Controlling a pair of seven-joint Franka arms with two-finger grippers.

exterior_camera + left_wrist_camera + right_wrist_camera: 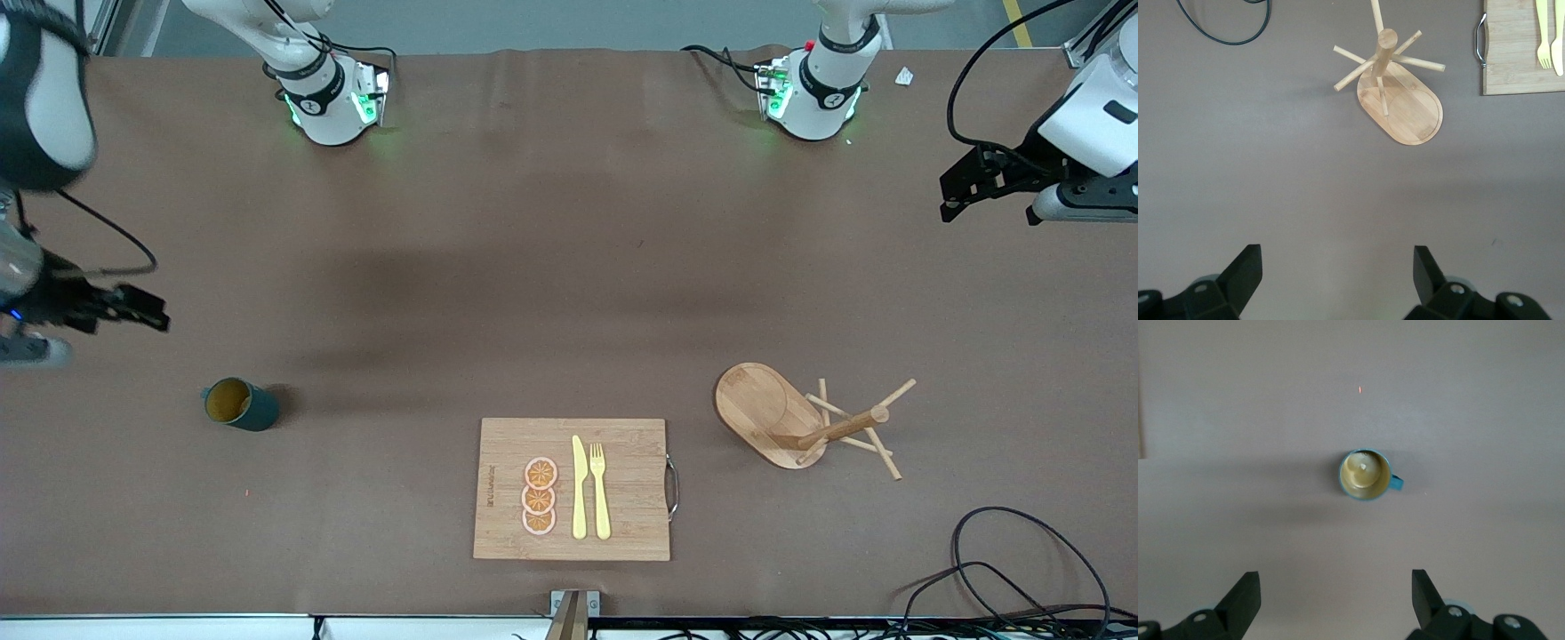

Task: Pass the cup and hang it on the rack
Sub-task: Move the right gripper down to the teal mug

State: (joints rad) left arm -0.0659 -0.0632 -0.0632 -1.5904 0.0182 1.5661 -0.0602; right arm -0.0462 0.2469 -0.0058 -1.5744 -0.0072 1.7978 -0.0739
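Observation:
The dark teal cup (pixel 242 404) with a yellow inside stands upright on the brown table toward the right arm's end; it also shows in the right wrist view (pixel 1365 475). My right gripper (pixel 153 311) hangs open and empty in the air beside the cup, apart from it, and its own view (pixel 1336 581) shows bare table between the fingers. The wooden rack (pixel 782 418) stands on its oval base toward the left arm's end, its pegs bare, and shows in the left wrist view (pixel 1399 93). My left gripper (pixel 956 197) is open and empty, high up over the table at the left arm's end (pixel 1338 257).
A bamboo cutting board (pixel 622 444) with orange slices (pixel 539 496), a yellow knife (pixel 579 487) and a fork (pixel 600 489) lies between cup and rack, near the front edge. Black cables (pixel 1005 569) lie at the near corner by the left arm's end.

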